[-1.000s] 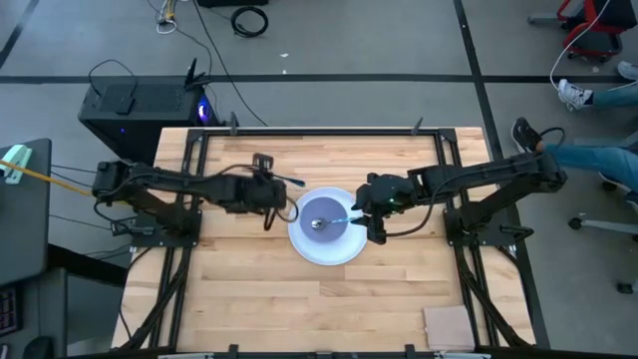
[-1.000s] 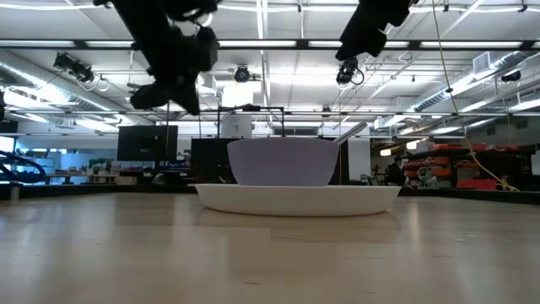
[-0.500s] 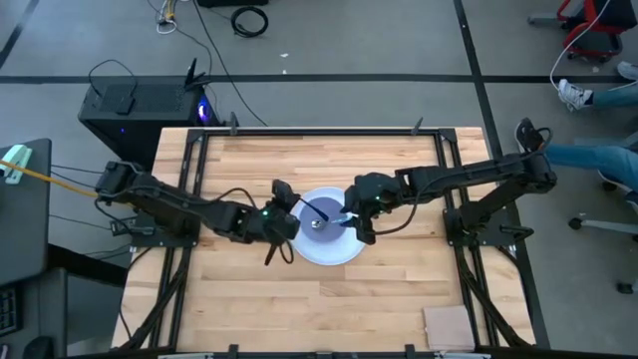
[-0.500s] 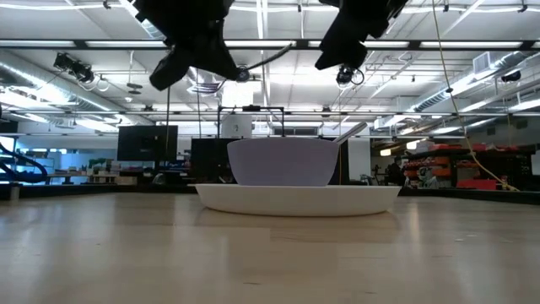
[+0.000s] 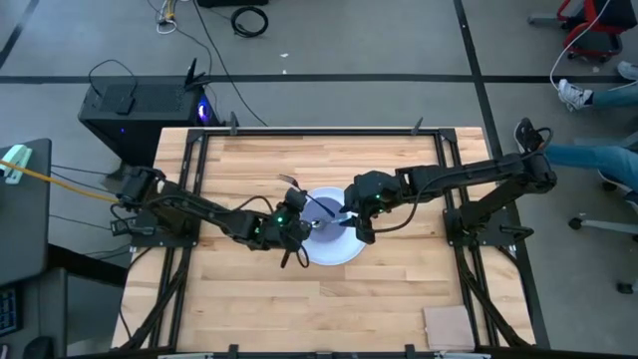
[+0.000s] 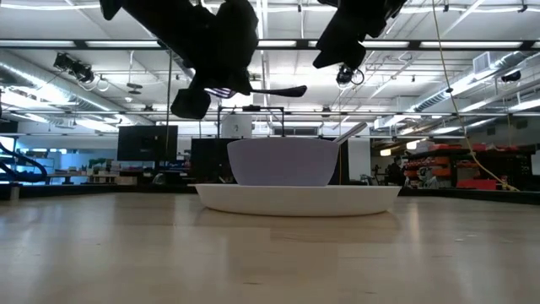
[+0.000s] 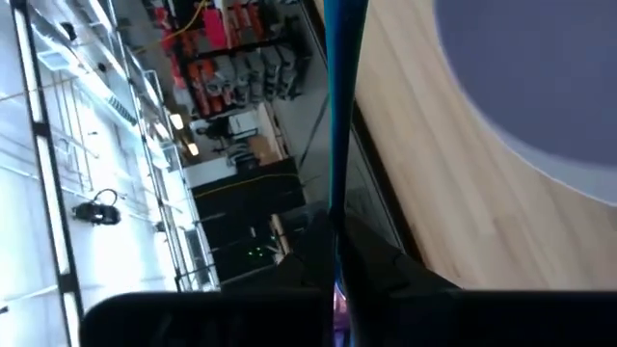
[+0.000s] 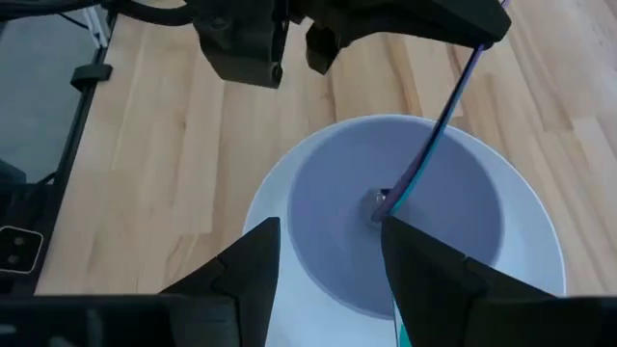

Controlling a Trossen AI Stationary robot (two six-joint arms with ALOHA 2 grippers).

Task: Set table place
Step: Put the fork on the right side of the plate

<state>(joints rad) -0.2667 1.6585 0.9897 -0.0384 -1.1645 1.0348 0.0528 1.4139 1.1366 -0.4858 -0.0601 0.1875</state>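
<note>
A lavender-blue bowl (image 5: 327, 227) stands in a round white plate (image 5: 334, 251) at the table's middle. A spoon (image 8: 378, 200) lies in the bowl, its handle (image 6: 350, 133) leaning on the right rim. My left gripper (image 5: 296, 221) is at the plate's left edge, above it, shut on a fork (image 5: 319, 207) whose teal handle reaches over the bowl. My right gripper (image 5: 351, 221) hovers open above the bowl's right side, holding nothing; its fingers show in the right wrist view (image 8: 328, 280). My left gripper pinches the fork near its tines between its two fingers, coming level from the table's left. The teal handle (image 7: 339, 145) sticks straight out past the fingertips. The fork (image 6: 274, 89) hangs about level, clear above the bowl's rim.
Black metal rails (image 5: 299, 132) edge the table's far side, and both arms' frames stand on the table's left and right. Bare wood (image 5: 329, 309) lies on the near side of the plate. A person's legs (image 5: 588, 160) show beyond the right edge.
My left gripper has carried the fork toward the table's near edge and right, to the plate's left edge, and has come slightly higher. It has turned, so the fork now points over the bowl. My right gripper has shifted a little toward the bowl.
</note>
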